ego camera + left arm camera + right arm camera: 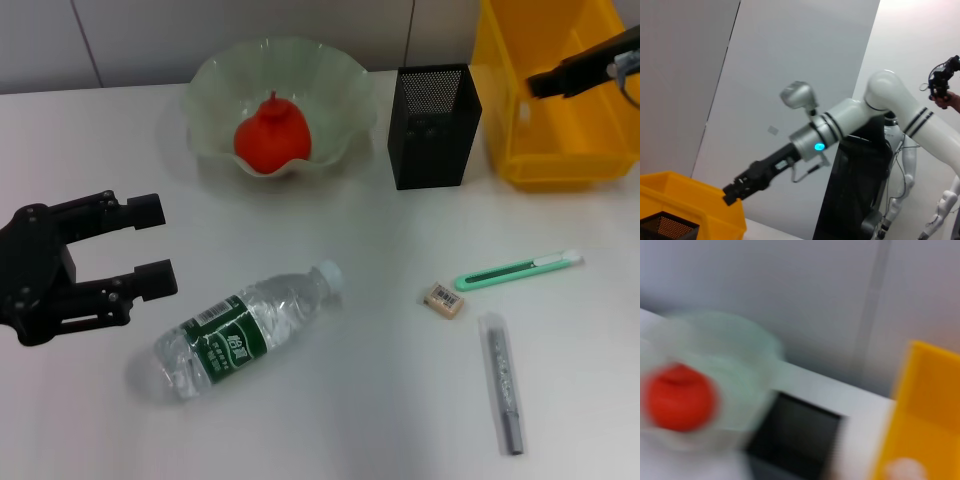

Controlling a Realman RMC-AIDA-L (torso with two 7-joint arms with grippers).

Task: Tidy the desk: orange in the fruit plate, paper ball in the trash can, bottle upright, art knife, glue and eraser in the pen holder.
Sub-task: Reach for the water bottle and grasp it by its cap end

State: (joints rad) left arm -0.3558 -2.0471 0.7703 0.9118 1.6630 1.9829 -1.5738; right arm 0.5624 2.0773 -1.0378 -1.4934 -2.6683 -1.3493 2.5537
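Lying on its side mid-worktop, the bottle (243,335), cap aiming up-right toward the pen holder (433,126), base facing the wide-spread left gripper (155,243); right gripper (540,84) hanging over the yellow bin (556,150), spread unreadable.

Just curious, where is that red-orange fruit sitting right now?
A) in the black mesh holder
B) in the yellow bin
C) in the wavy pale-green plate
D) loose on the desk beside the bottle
C: the orange rests in the middle of the fruit plate, while the pen holder stands apart to the side and the bottle lies on the desk nearer the robot.
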